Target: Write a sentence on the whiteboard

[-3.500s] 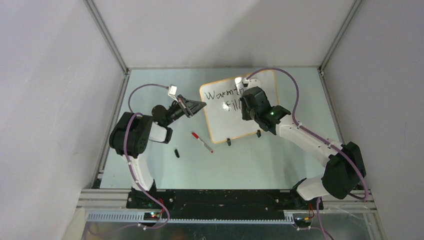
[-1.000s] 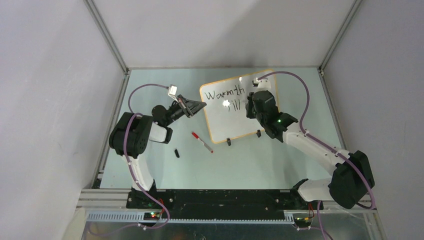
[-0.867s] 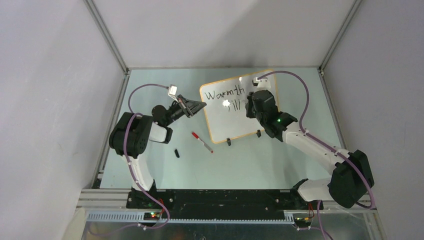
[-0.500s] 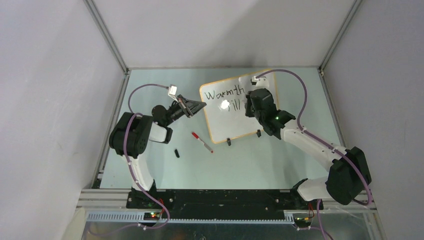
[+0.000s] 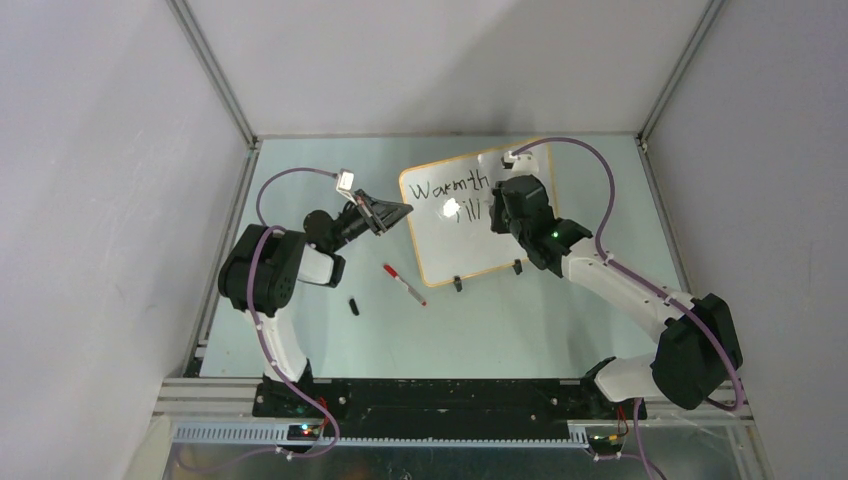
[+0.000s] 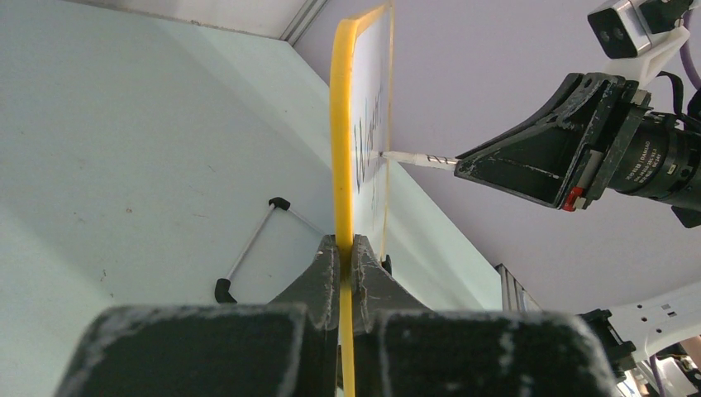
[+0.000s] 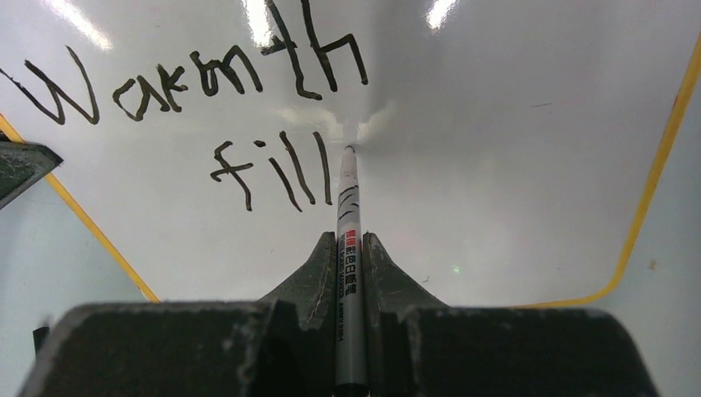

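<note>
The whiteboard [image 5: 470, 250] is propped just right of centre in the top view, with its left edge clamped between the fully closed jaws of the left gripper [image 6: 345, 248]. The right gripper [image 7: 350, 240] is shut on a thin marker [image 7: 348, 198], whose tip appears to be pressed to the board just right of "fill". Of the sentence [image 7: 198, 83], only "Warmth" and "fill" are written, in the upper left of the right wrist view.

Because the board is steadied at one edge only, it could be pushed back or twisted on its feet if too much force is applied through the tip, and the next stroke would then be broken or skewed. The slim marker could also be turned within the jaws by drag, so that contact is lost.

Compared with the earliest top view, the right gripper is turned a little and more of "Warmth" is uncovered. The left gripper's hold, the red pen [image 5: 404, 284] and the black cap [image 5: 354, 306] at lower left are unchanged.
</note>
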Robot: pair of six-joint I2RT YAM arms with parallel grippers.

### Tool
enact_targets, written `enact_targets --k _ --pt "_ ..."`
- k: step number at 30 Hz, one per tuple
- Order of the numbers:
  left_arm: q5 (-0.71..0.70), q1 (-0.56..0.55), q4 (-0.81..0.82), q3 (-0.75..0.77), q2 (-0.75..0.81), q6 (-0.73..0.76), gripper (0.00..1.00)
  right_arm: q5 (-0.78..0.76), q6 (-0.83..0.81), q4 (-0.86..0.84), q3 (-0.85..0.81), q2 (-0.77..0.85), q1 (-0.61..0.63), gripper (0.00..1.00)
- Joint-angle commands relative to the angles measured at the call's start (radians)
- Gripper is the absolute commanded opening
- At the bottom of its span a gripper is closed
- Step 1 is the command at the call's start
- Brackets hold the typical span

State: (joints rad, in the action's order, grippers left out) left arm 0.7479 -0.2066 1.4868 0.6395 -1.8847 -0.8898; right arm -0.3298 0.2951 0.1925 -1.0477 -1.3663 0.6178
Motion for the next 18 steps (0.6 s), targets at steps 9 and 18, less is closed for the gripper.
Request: enact_targets --k 9,18 --pt "0.022 -0.004 0.043 -0.011 0.03 0.046 0.0 0.047 0.002 0.024 -0.039 -0.004 -0.002 0.0" --pt "0.022 -0.004 0.043 -0.011 0.032 0.047 0.0 0.008 0.012 0.066 -0.04 0.002 0.001 0.0"
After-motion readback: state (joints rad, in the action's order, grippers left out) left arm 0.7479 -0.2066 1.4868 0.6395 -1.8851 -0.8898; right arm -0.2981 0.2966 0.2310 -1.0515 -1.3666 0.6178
